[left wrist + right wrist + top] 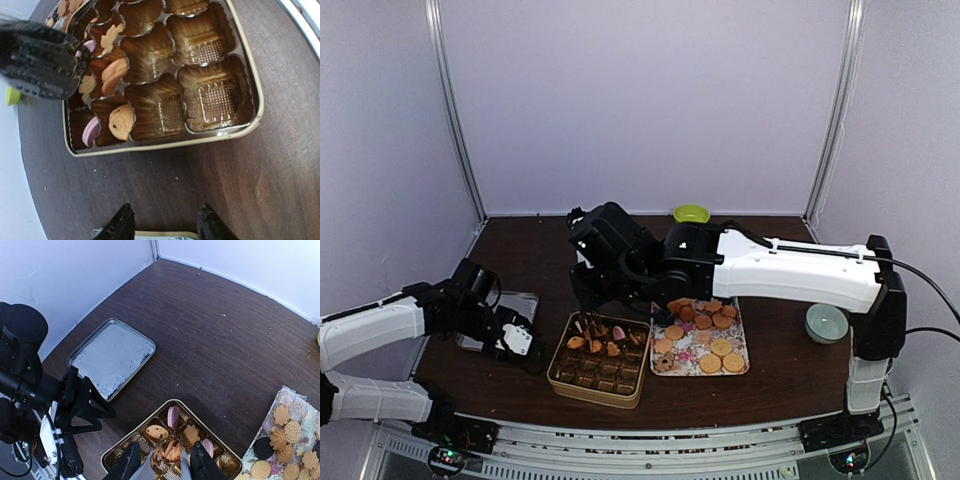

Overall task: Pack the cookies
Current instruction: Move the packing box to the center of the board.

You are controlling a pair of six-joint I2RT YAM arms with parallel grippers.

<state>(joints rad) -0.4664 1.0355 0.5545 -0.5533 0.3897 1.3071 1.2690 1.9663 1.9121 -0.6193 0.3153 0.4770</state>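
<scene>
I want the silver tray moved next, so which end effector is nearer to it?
Left. The left end effector sits by the near edge of the silver tray; the right end effector hangs over the cookie tin, farther from the tray.

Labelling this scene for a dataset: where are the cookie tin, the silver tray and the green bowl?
cookie tin [592, 393]: top external view, near rim.
silver tray [112, 357]: right wrist view, middle of its flat inside.
green bowl [691, 213]: top external view, its middle.

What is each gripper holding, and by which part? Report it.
Right gripper pinches a tan cookie by its edges; left gripper holds nothing.
</scene>
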